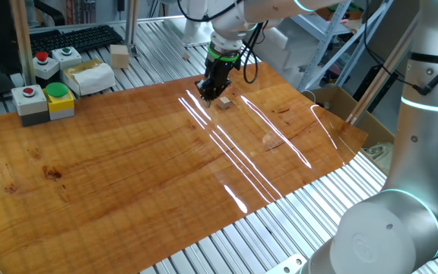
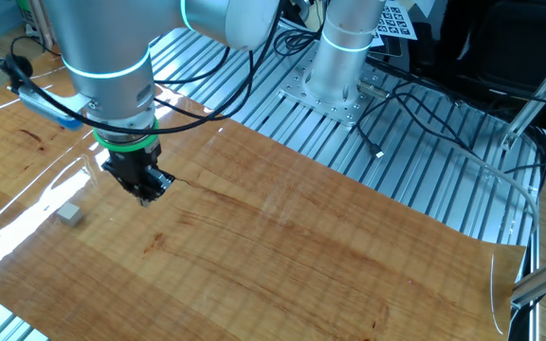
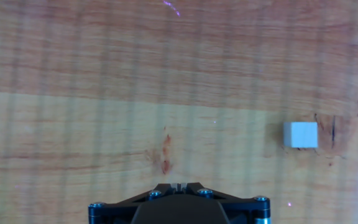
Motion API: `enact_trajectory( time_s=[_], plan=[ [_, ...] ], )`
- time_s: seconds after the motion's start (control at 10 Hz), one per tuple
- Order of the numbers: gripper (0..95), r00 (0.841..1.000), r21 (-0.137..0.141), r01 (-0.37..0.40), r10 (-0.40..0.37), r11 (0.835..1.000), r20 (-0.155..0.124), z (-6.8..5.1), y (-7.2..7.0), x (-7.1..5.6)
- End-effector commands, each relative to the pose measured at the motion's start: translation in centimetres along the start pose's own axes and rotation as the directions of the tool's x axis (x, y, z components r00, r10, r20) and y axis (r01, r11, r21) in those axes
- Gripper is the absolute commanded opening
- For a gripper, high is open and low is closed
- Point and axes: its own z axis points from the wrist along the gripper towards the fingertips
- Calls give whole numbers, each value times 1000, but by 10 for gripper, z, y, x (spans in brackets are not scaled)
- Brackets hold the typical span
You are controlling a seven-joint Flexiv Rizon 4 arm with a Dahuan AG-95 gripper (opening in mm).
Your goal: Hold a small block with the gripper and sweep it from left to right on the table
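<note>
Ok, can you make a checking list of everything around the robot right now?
Surface: the table is glossy reddish-brown wood with light glare streaks.
Job's things: the small block lies on the table beside the gripper, not held.
Clutter: button boxes and a larger wooden cube sit on the slat frame.
Grippers: the gripper is low over the table, nothing in it; the fingers look closed together.
Cables: black cables trail over the frame.
Surroundings: a keyboard behind the frame, a cardboard box past the table's edge.
</note>
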Motion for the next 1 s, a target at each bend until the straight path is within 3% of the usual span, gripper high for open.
enact_trajectory(
  time_s=[0.1, 0.7, 1.0],
  plan=[
    [0, 1000, 12, -23, 23, 1000, 14, 0, 0, 1],
    [0, 999, -1, -34, 34, 999, 27, 0, 0, 1],
    [0, 999, 12, -36, 35, 999, 37, 0, 0, 1]
  ],
)
